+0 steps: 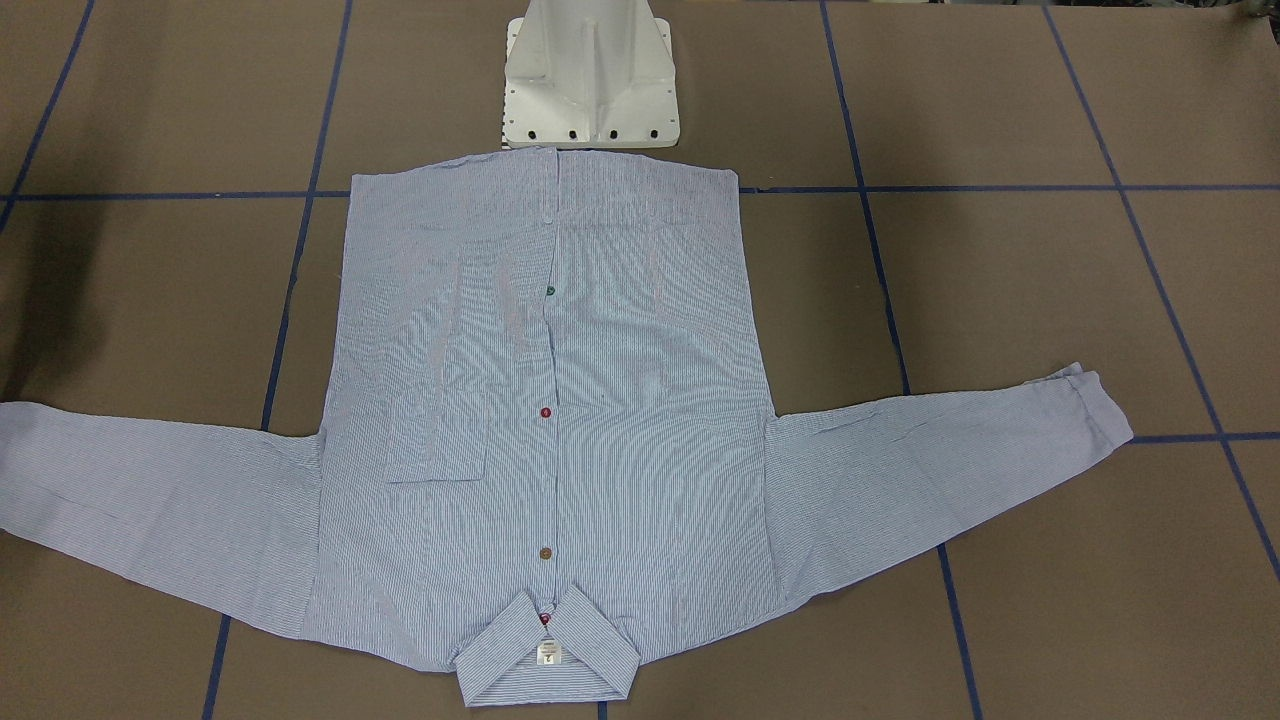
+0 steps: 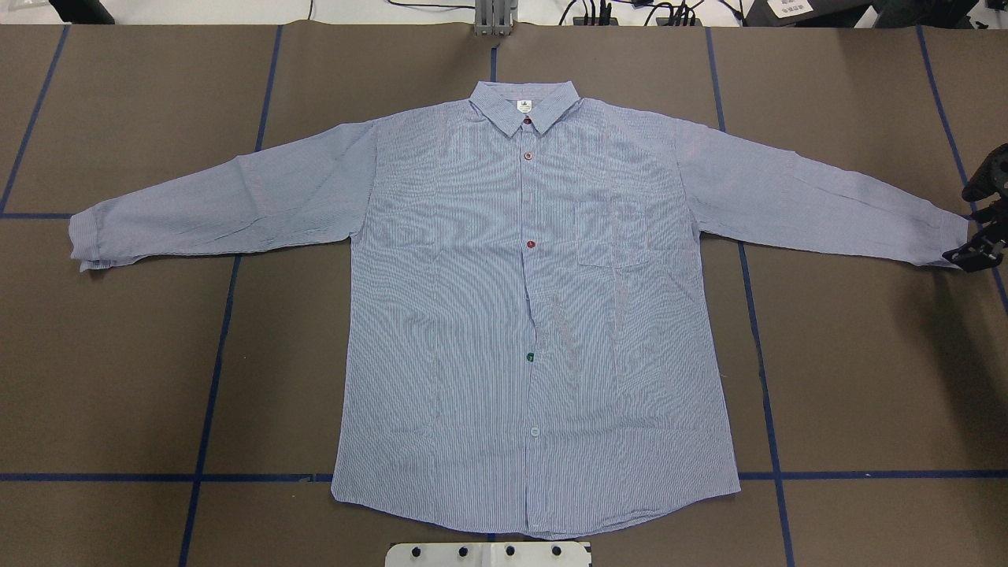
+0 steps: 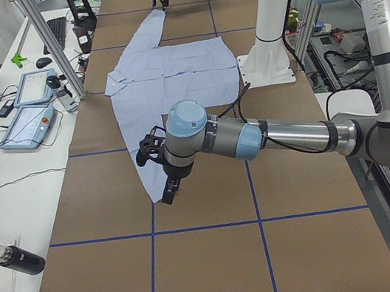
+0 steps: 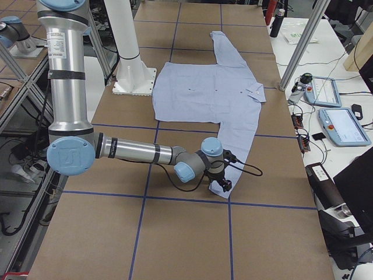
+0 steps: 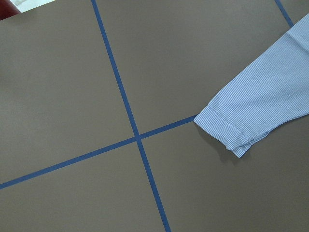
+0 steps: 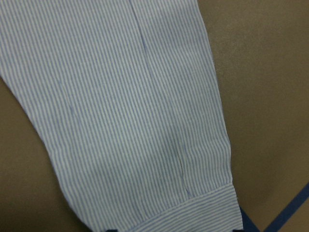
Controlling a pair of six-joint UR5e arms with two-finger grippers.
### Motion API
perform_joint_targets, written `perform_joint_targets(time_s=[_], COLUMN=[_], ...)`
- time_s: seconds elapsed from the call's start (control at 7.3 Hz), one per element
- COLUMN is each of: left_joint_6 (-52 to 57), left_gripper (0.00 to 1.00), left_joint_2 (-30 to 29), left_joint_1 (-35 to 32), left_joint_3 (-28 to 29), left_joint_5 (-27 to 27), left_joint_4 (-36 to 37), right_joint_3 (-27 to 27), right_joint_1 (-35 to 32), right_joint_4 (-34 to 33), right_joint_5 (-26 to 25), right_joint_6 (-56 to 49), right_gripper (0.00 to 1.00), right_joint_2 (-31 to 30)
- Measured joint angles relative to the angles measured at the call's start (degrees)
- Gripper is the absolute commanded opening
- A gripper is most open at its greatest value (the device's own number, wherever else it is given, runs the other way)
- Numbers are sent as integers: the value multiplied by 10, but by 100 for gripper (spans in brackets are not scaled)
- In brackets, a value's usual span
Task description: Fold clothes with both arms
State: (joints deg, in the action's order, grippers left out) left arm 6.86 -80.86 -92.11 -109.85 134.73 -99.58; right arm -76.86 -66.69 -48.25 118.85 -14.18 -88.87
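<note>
Shirt (image 2: 520, 315) lies flat. Right end effector (image 2: 975, 250) gapes at the frame-right cuff (image 2: 949, 236); left end effector (image 3: 172, 189): above the table, cannot tell whether open. Pinch both cuffs squarely.

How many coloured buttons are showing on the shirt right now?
4 down the shirt front: red collar button, brown button below, red mid-chest button, green button lower. Others may be hidden.

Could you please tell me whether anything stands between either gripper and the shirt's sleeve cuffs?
Nothing visible does. The right gripper sits at one cuff of the shirt, and the left gripper hangs by the other cuff, with the sleeve and bare table below it.
</note>
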Motion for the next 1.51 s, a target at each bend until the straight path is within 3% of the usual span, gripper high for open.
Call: perform_joint_targets(time_s=[0.69,0.82,0.96,1.23,1.51], left_joint_6=[0,0,0,0,0], left_gripper=[100,100,100,100,100], left_joint_2=[0,0,1,1,2], left_joint_1=[0,0,0,0,0], left_joint_3=[1,1,1,2,2], left_joint_5=[0,0,0,0,0], left_joint_4=[1,1,1,2,2], right_joint_3=[-1,-2,-3,-2,-2], right_joint_1=[3,3,3,4,3], right_joint_4=[0,0,0,0,0], right_joint_5=[10,19,26,30,30], right_joint_6=[8,8,8,2,-1], right_gripper=[83,79,66,27,0], right_joint_2=[-8,-12,-15,-14,-12])
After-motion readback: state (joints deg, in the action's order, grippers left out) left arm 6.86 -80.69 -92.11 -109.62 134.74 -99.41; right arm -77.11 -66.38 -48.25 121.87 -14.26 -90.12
